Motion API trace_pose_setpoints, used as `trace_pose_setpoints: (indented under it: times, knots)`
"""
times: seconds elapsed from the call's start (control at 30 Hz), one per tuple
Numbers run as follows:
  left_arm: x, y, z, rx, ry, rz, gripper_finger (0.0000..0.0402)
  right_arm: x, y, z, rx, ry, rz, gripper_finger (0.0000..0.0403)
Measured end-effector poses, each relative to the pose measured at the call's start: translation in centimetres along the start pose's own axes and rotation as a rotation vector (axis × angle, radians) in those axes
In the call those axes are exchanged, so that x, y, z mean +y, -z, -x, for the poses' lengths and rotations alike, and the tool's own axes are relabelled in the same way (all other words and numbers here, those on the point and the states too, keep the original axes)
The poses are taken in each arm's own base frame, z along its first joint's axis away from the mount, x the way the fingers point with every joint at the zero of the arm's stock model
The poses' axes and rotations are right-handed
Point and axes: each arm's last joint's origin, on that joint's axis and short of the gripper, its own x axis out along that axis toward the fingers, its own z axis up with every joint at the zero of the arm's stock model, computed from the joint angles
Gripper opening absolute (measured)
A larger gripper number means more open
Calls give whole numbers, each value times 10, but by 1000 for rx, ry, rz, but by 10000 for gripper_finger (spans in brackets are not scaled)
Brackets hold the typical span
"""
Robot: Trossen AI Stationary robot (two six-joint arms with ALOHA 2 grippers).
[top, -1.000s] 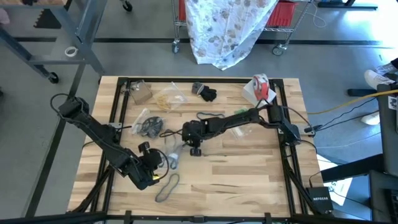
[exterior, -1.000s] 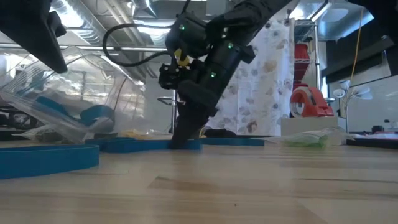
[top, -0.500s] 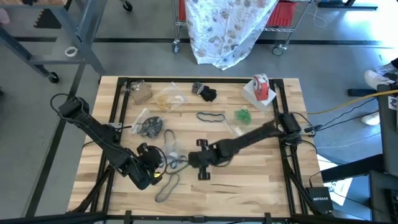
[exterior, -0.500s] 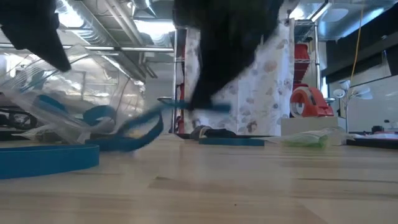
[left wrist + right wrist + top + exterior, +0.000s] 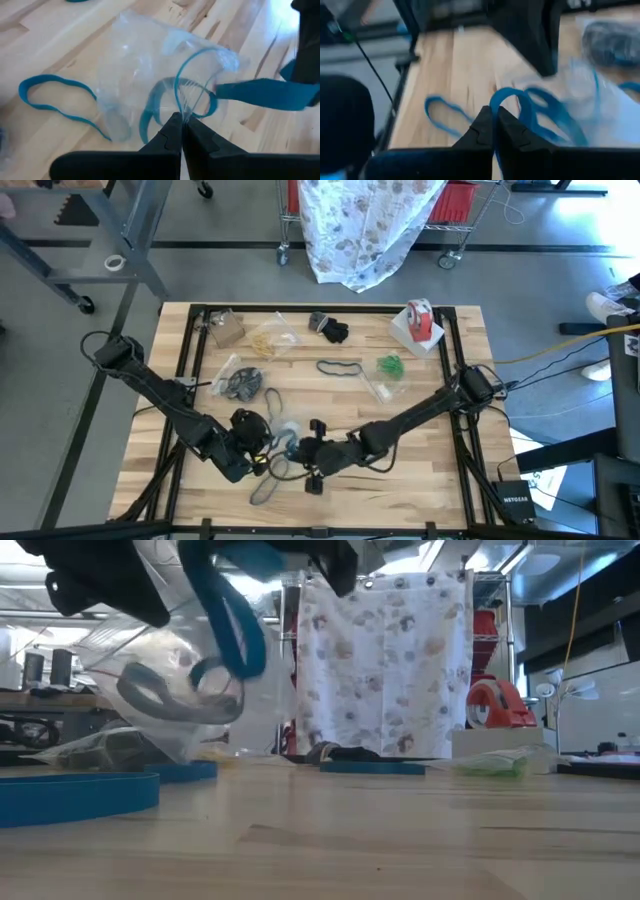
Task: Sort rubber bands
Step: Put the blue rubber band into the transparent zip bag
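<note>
Pale planked wood with a smooth matt finish for the table (image 5: 400,470). Clear, glossy, crinkled plastic for the bag (image 5: 145,65). Matt teal rubber for the band (image 5: 55,97) just beside the bag.

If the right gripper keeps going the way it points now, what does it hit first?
Probably the clear plastic bag held by the left gripper; the right gripper, shut on a teal-blue rubber band, points at it. Depth is unclear.

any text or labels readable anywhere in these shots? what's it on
"NETGEAR": on the dark box on the floor by the table's near right corner; small, only just readable.
Red-and-white tape roll: no print can be made out.
Clear bags and rubber bands: no writing visible.
</note>
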Motion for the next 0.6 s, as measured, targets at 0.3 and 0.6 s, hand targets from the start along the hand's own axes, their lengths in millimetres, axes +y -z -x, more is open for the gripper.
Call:
trace_pose_setpoints:
  times: [0.3, 0.6]
  knots:
    - [-3, -6, -3, -30, 27, -7, 1, 2, -5, 1, -74, 42, -56, 3]
    - [-11, -10, -2, -64, 93, -11, 1, -6, 5, -14, -90, 162, -53, 3]
